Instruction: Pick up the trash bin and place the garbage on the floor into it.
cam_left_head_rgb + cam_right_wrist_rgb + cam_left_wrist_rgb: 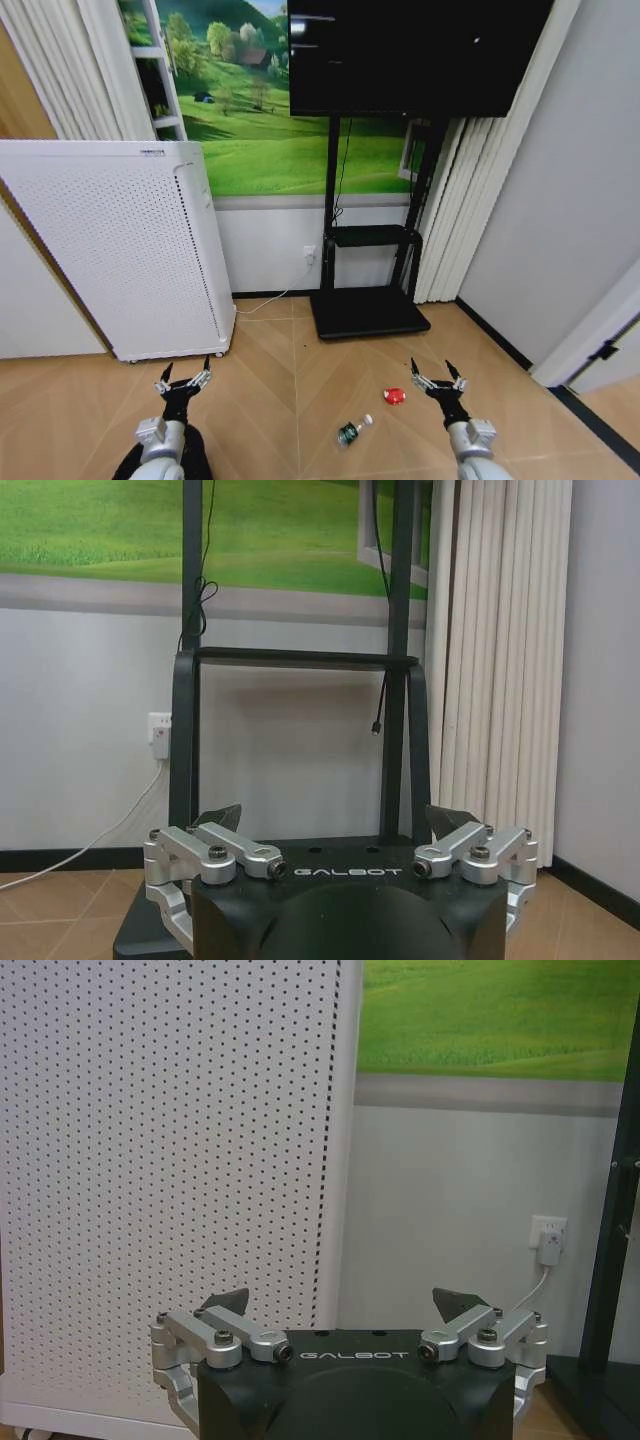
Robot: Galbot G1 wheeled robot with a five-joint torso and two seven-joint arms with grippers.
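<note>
Both my arms hang low at the bottom of the head view, and both sets of jaws are spread wide with nothing between them. My left gripper sits at the lower left of the frame, above the wooden floor, its dark fingertips splayed apart and touching nothing — in the left wrist view it faces the white perforated appliance and the wall socket beside it. My right gripper sits at the lower right, released just the same, and in the right wrist view it faces the black TV stand and the pale curtain. The garbage lies on the floor between my two grippers, nearer the right one: a small clear bottle with a green label at the bottom centre of the frame, and a red scrap just up and right of it, close to my right gripper but apart from it. A dark rounded shape sits at the bottom left edge under my left arm — whether that is the trash bin I cannot tell.
</note>
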